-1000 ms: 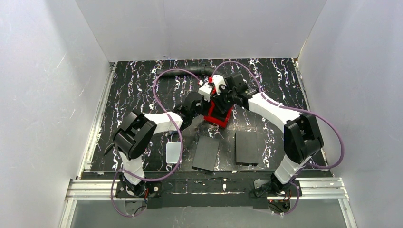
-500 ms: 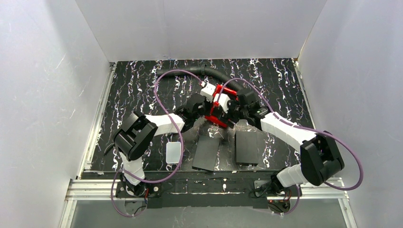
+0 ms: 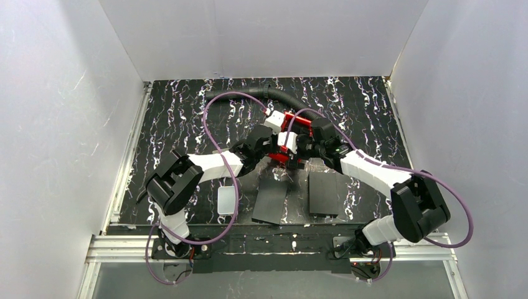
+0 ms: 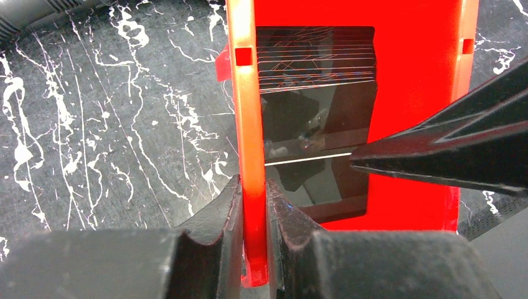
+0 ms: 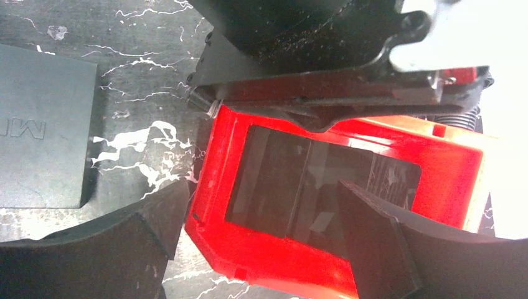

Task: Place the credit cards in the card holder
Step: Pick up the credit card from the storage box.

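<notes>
Red tray (image 4: 423,93); pale-striped cards (image 4: 317,62); black white-veined table (image 3: 180,112); black panels (image 3: 324,193); white box (image 3: 226,200).

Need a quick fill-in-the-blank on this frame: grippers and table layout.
The left gripper is shut on the wall of the ___ tray.
The right gripper, at the same tray, is ___.
___ flat black panels lie nearer the bases than the tray.
The white box lies beside the ___ arm.
Missing: red; open; two; left.
</notes>
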